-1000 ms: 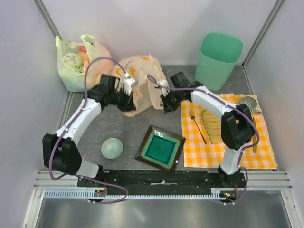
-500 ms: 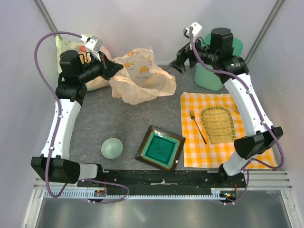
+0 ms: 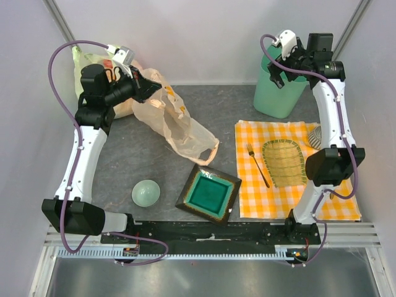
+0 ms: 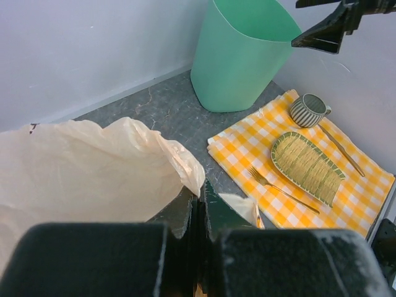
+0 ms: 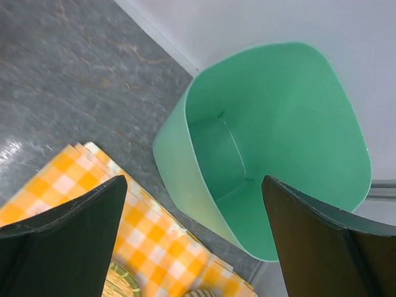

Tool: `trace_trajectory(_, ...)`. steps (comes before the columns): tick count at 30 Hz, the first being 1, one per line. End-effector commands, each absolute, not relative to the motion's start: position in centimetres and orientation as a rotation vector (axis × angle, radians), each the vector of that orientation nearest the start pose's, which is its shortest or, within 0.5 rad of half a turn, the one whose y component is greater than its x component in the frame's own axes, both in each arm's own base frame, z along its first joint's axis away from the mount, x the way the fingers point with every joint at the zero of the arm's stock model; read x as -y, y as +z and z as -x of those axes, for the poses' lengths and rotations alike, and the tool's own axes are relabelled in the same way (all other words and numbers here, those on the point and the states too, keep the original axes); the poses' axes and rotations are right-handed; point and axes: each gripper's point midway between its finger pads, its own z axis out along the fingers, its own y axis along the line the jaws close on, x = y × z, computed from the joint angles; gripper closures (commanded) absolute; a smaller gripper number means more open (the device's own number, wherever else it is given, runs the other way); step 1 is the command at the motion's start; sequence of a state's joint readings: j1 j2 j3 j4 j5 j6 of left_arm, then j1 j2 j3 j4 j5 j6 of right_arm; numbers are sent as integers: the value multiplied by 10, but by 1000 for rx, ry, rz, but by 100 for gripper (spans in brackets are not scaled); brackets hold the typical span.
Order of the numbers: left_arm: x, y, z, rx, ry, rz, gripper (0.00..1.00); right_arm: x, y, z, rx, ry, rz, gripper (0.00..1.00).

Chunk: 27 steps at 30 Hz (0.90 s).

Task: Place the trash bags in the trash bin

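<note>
The peach-cream trash bag point(image 3: 179, 127) hangs from my left gripper point(image 3: 150, 88), which is raised at the back left and shut on its upper edge. The bag's lower end trails onto the table near the teal dish. In the left wrist view the bag point(image 4: 80, 167) billows just past my shut left gripper point(image 4: 201, 201). The mint-green trash bin point(image 3: 279, 93) stands upright at the back right with nothing inside. My right gripper point(image 3: 279, 69) hovers over the bin's rim, open and holding nothing. The bin point(image 5: 278, 124) shows between the spread fingers of the right gripper point(image 5: 195, 182).
A yellow-green stuffed bag point(image 3: 90, 71) sits in the back left corner behind my left arm. A pale green bowl point(image 3: 146, 192) and a teal square dish point(image 3: 208, 193) lie near the front. The checked cloth point(image 3: 253, 198) carries a fork point(image 3: 257, 164), a woven plate point(image 3: 284, 162) and a striped cup point(image 3: 315, 136).
My right gripper let go of the bag, opened and rose to hover over the bin. My left arm lifted up and back with the bag, which now droops toward the dish.
</note>
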<state>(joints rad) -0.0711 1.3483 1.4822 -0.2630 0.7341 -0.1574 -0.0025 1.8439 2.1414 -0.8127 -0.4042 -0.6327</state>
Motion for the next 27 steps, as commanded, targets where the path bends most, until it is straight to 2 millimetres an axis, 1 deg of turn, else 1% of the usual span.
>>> trace_trajectory(1,147,419,-375,-1597,-774,-486,98,-26,327,-516,-1892,-49,966,3)
trace_trajectory(2,147,420,-375,-1595,-772,-485,98,-25,325,-518,-1896,-54,977,5)
trace_trajectory(3,147,419,-375,-1598,-773,-484,98,-25,317,-518,-1910,-55,1008,6)
trace_trajectory(4,146,419,-375,-1597,-769,-481,98,-24,304,-522,-1935,-46,1026,7)
trace_trajectory(5,146,418,-375,-1598,-767,-481,98,-22,299,-523,-1945,-56,1039,13)
trace_trajectory(7,145,418,-375,-1600,-763,-478,98,-20,278,-523,-1980,-53,1110,18)
trace_trajectory(8,144,418,-376,-1601,-761,-477,98,-19,274,-522,-1985,-55,1131,25)
trace_trajectory(9,144,418,-376,-1601,-760,-476,98,-19,267,-518,-2005,-43,1161,28)
trace_trajectory(10,144,418,-375,-1600,-762,-476,98,-18,261,-518,-2000,-52,1205,32)
trace_trajectory(11,144,419,-375,-1600,-764,-476,98,-18,258,-516,-2003,-53,1231,37)
trace_trajectory(13,145,422,-375,-1590,-777,-480,98,-20,254,-511,-1995,-67,1301,42)
trace_trajectory(15,145,430,-374,-1578,-783,-469,98,-21,247,-506,-1996,-69,1357,52)
trace_trajectory(16,145,430,-376,-1580,-787,-467,98,-21,248,-505,-1989,-82,1374,57)
trace_trajectory(17,144,433,-377,-1574,-786,-463,98,-33,245,-503,-1960,-73,1428,71)
trace_trajectory(18,144,442,-377,-1557,-783,-466,98,-37,247,-505,-1943,-76,1433,79)
trace_trajectory(20,141,450,-380,-1541,-760,-455,98,-41,254,-509,-1925,-86,1408,89)
trace_trajectory(22,134,466,-383,-1506,-711,-436,98,-50,266,-516,-1869,-107,1401,100)
trace_trajectory(24,128,482,-383,-1459,-671,-423,98,-62,279,-521,-1811,-102,1377,100)
trace_trajectory(25,122,491,-385,-1435,-636,-394,98,-68,289,-520,-1778,-105,1374,100)
trace_trajectory(26,117,502,-383,-1406,-608,-381,98,-77,297,-519,-1744,-88,1370,100)
trace_trajectory(27,108,519,-384,-1358,-552,-349,98,-90,307,-517,-1703,-78,1373,100)
